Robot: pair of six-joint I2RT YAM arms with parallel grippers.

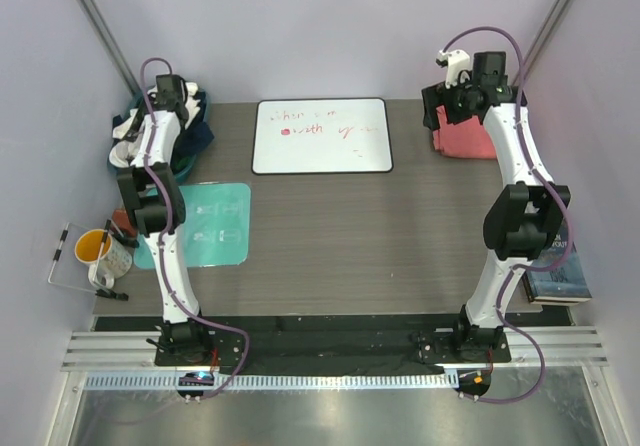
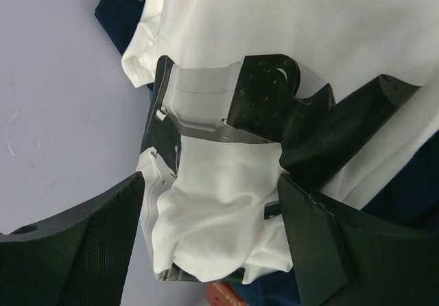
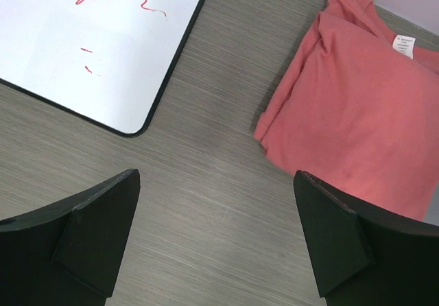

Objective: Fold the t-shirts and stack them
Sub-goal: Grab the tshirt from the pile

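Hanging over a heap of cloth at the upper left of the top view, the left tool (image 2: 211, 196) has its jaws wide apart, and bunched white fabric fills the gap between them. That fabric is the cream-white t-shirt (image 2: 274, 18), which spreads over most of the left wrist view, with a black-and-grey patch (image 2: 233, 103) crossing its middle and a dark navy cloth (image 2: 116, 11) showing beside it at the upper left. The right tool (image 3: 216, 175) sits at the upper right of the top view, its jaws wide and holding nothing, with bare grey worktop (image 3: 206, 148) between the fingers. The salmon-red t-shirt (image 3: 357, 107) lies folded flat in the upper right of the right wrist view, a small white label (image 3: 405, 45) near its collar, clear of both fingers. In the top view it sits at the far right corner of the worktop, partly hidden by the right arm. A whiteboard (image 3: 89, 38) with red scribbles fills the upper left of the right wrist view, near the shirt but apart from it. A teal board (image 1: 210, 226) lies at the left of the worktop, just beside the left arm.
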